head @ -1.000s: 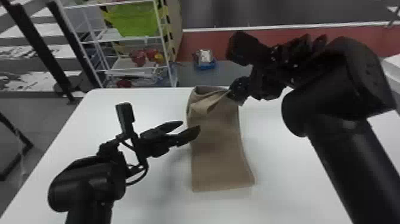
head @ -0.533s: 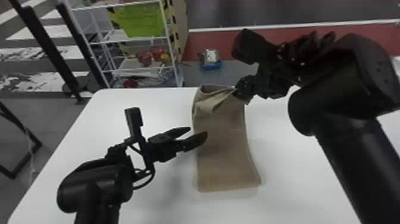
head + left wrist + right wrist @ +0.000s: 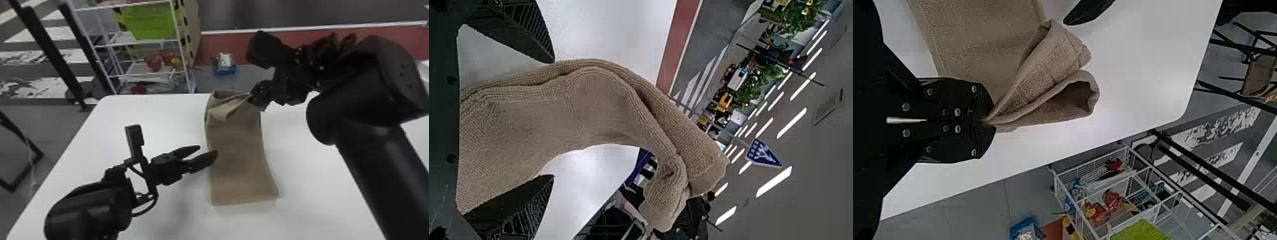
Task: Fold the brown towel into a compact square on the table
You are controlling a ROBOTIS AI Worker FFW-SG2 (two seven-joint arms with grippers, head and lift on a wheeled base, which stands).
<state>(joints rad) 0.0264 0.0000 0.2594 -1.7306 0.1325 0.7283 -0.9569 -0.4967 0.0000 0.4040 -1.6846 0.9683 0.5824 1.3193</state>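
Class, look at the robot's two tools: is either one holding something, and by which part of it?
The right tool pinches the towel by a gathered edge at its far end, towards the right. The left tool is open, holding nothing.

Head looks down, wrists closer, sharing the towel.

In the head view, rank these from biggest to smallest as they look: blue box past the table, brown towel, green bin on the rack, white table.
Largest to smallest:
white table
brown towel
green bin
blue box
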